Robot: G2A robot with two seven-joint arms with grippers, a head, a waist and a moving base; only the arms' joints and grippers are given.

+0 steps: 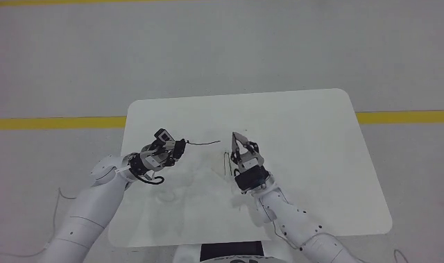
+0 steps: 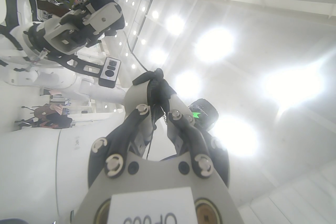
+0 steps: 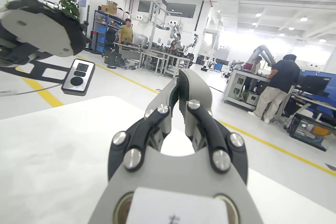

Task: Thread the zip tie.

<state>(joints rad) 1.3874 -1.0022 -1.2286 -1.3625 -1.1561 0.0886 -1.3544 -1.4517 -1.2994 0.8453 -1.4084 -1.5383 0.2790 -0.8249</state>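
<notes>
Top view: the left gripper [image 1: 177, 150] sits over the white bench [image 1: 312, 124], closed on one end of the zip tie [image 1: 205, 143]. The tie runs as a thin black strand toward the right gripper [image 1: 236, 138], and its free end stops just short of that gripper's tip.

Left wrist view: the left gripper [image 2: 157, 78] is clamped on the zip tie [image 2: 135, 51]. The strand rises from the fingertips toward the right gripper [image 2: 113, 22].

Right wrist view: the right gripper [image 3: 178, 83] has its fingers pressed together above the bench [image 3: 52, 143], with nothing discernible between them. The left gripper [image 3: 73, 36] is nearby.
</notes>
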